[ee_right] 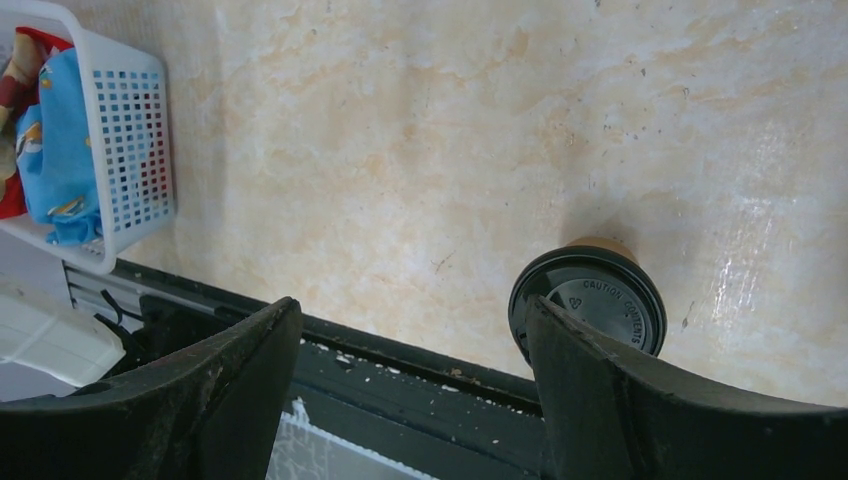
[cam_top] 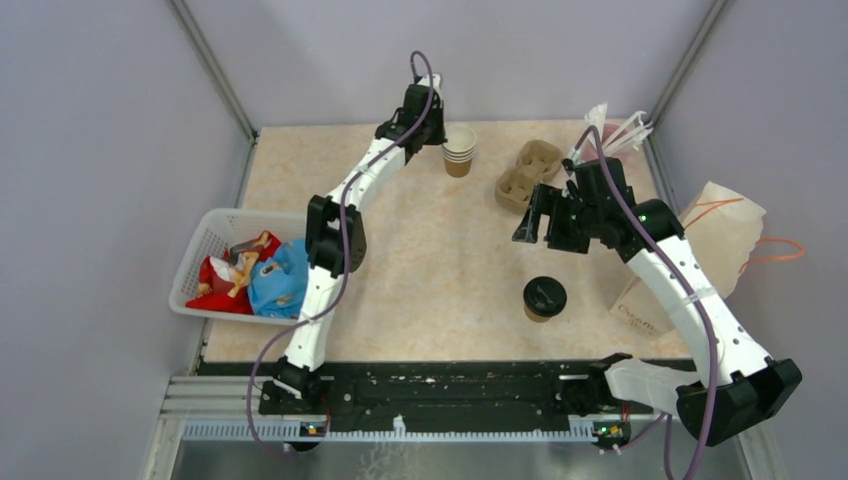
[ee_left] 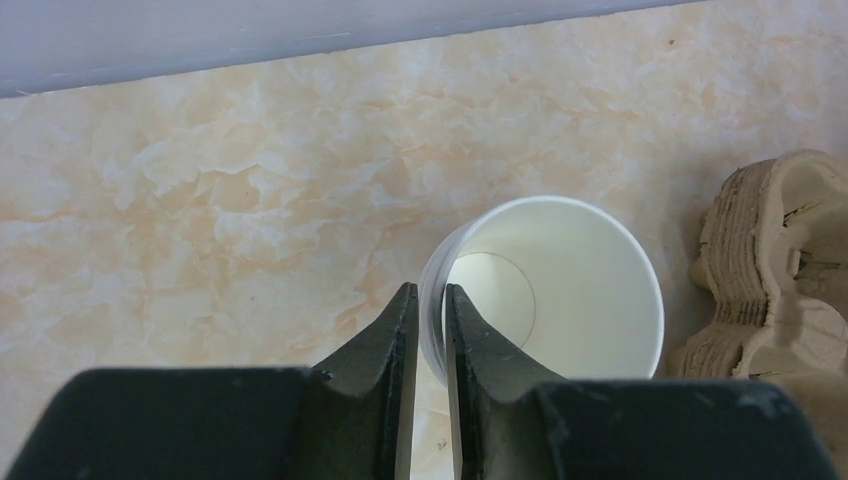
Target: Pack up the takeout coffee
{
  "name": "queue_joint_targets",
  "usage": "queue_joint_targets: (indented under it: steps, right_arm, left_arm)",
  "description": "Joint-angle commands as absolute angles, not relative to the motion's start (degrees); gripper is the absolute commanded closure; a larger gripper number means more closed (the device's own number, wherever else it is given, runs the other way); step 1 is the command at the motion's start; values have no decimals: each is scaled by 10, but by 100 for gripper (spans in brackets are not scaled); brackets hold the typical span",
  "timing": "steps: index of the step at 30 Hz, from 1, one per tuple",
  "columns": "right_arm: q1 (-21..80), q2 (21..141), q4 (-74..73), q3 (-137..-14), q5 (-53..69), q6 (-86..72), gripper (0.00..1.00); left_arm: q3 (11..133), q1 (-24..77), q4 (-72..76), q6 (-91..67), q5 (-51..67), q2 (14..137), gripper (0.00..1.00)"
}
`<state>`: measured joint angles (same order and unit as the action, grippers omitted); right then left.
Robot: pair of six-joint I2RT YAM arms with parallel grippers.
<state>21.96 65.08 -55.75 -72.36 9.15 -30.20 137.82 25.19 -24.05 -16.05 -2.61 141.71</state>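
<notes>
The open brown paper cup (ee_left: 580, 280) at twelve o'clock had a smooth, matt cream lining. At four o'clock, the round black plastic lid (ee_right: 587, 305) looked faintly glossy, its lettering embossed. The brown moulded-pulp carrier (ee_left: 750, 230) at one o'clock was rough and fibrous. The beige marbled tabletop (ee_right: 420, 150) shone softly under glare.

From my station I saw a desk (cam_top: 430, 250) with a pale peach, marble-patterned top, flecked with small dark marks. Plain lilac-grey walls (cam_top: 100, 150) closed it in on the left, back and right, and bare metal posts (cam_top: 215, 70) slanted up from the two far corners. A black rail (cam_top: 450, 395) ran along the near edge. The light was soft and even, and in the right wrist view it left a faint sheen on the desk.
</notes>
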Motion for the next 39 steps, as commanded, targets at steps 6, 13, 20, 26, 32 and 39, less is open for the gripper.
queue_joint_targets:
  steps: [6,13,20,26,32,39]
  right_arm:
    - [210,645,-542,-726,102,-297,19]
    - [209,646,-541,-723,107,-294,19]
    - [209,645,-540,-719,114,-294,19]
    - [208,643,-537,-715,118,-295,19]
    - [208,642,-535,-712,120,-298,19]
    - [208,640,-530,-707,125,-305,19]
  left_arm:
    - [1397,256,-237,-149,-27,1434,80]
    - [1398,258,-238,-138,-46,1422,77]
    - [1399,258,-235,-138,-54,1407,68]
    - [1400,259,-237,-139,-52,1403,64]
    - [1401,260,-233,-134,-58,1397,61]
    - [1401,260,-233,-136,-54,1390,60]
